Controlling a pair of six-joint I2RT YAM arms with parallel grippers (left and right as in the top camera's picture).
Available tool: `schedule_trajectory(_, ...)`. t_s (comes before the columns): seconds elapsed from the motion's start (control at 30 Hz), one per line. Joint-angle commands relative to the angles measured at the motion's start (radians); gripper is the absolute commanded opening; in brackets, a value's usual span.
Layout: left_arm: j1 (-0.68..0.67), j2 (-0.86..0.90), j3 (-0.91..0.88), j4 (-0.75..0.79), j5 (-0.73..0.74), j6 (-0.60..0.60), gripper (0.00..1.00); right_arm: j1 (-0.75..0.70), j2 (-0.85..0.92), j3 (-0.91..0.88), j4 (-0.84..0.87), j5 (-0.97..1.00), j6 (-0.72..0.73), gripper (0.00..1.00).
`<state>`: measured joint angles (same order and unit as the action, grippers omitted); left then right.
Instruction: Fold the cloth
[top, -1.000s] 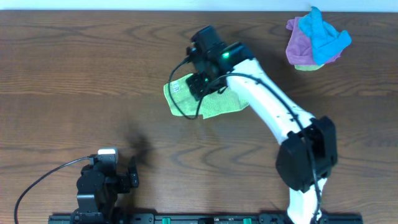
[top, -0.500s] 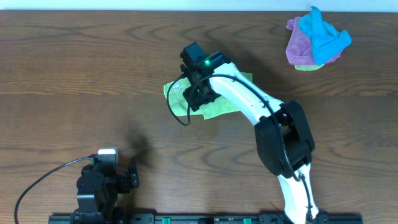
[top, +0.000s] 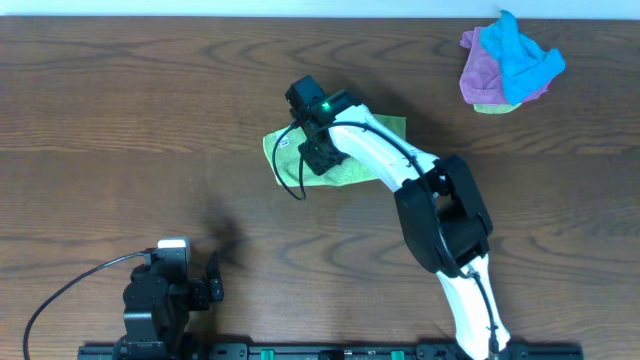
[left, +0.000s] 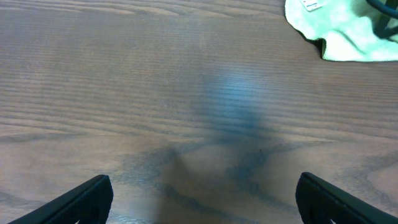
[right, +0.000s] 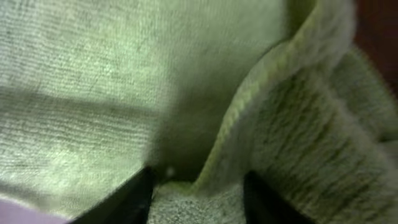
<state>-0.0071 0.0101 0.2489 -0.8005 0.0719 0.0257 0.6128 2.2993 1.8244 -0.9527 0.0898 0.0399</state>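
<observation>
From overhead, the right gripper (top: 322, 157) and its arm cover the middle of the cloth (top: 350, 177), so we cannot see how its jaws stand. In the right wrist view its fingers (right: 127, 200) are cropped at 6 o'clock and all is blurred; whether they grip, we cannot tell. In the left wrist view the cloth runs off at 1 o'clock, its tag (left: 312, 5) unreadable.
</observation>
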Motion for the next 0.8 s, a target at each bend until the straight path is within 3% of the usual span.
schedule_trajectory(0.0,0.001,-0.006,-0.010,0.003,0.007,-0.008,0.96,0.010,-0.002,0.007,0.003,0.080,-0.004,0.25)
schedule_trajectory(0.1,0.001,-0.006,-0.010,0.003,0.007,-0.008,0.95,0.010,-0.003,0.008,0.002,0.109,-0.004,0.01)
schedule_trajectory(0.43,0.001,-0.006,-0.010,0.003,0.008,-0.008,0.95,0.029,-0.084,0.084,0.029,0.188,-0.008,0.01)
schedule_trajectory(0.77,0.001,-0.006,-0.010,0.003,0.008,-0.040,0.95,0.028,-0.079,0.169,0.306,0.225,-0.096,0.01)
